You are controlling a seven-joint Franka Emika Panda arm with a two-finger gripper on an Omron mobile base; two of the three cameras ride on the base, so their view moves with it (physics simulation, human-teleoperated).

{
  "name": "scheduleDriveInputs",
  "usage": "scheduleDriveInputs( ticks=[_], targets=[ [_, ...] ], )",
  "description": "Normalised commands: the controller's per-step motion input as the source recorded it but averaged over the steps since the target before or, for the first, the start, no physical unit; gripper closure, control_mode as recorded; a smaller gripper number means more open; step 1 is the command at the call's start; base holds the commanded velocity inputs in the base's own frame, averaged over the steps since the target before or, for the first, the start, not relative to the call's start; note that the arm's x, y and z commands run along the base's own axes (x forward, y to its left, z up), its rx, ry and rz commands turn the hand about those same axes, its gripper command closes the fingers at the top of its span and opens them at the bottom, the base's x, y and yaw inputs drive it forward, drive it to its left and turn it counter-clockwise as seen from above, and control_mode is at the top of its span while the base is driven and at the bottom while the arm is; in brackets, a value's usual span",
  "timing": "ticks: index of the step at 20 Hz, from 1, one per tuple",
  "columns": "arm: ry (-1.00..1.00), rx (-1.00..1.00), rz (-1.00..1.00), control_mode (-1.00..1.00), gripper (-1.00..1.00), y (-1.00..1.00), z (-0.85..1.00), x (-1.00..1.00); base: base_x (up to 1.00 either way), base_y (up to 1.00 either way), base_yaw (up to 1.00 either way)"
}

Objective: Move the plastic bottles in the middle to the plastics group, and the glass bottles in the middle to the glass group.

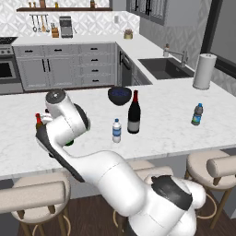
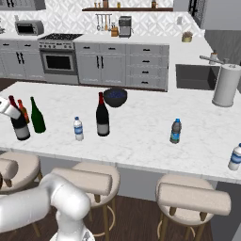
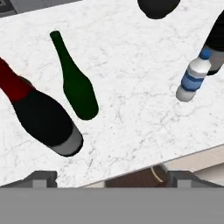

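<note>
Left base view: a wine bottle [image 1: 133, 113] and a clear water bottle [image 1: 116, 131] stand mid-bench [image 1: 161, 133]; a blue-tinted bottle [image 1: 197, 115] stands far right. The dark bowl's [image 1: 120, 95] contents cannot be told.

Right base view: a second wine bottle [image 2: 19, 121] stands beside the green bottle [image 2: 36, 116] and amber bottle [image 2: 23, 111].

Hand view: the tool [image 3: 106, 178] is spread wide, holding nothing.

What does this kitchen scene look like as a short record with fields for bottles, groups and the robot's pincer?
glass group: slender dark-green bottle, small amber bottle with red cap, and one black wine bottle with red foil top beside them
middle of counter: second black wine bottle, small clear water bottle with white cap
plastics group: blue-tinted plastic bottle with blue cap
pincer: open, holding nothing, above the counter's near edge
left to move: two bottles
</note>
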Motion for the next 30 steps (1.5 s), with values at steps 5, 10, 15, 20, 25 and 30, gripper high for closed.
scheduleDriveInputs(
  ticks=[5,10,15,20,25,30],
  targets=[
    [0.17,0.03,-0.09,-1.0,-1.0,-0.79,0.01,-0.15,0.0,0.0,0.0],
    [0.2,0.0,-0.1,-1.0,-1.0,-0.76,0.0,0.05,0.0,0.0,0.0],
    [0.18,-0.01,-0.01,-1.0,-1.0,-0.7,-0.01,0.21,0.0,0.0,0.0],
    [0.15,-0.04,0.0,-1.0,-1.0,-0.75,-0.13,0.36,0.0,0.0,0.0],
    [0.0,-0.09,0.03,-1.0,-1.0,-0.65,-0.16,0.25,0.0,0.0,0.0],
    [0.0,-0.11,0.14,-1.0,-1.0,-0.69,-0.23,0.19,0.0,0.0,0.0]
  ],
)
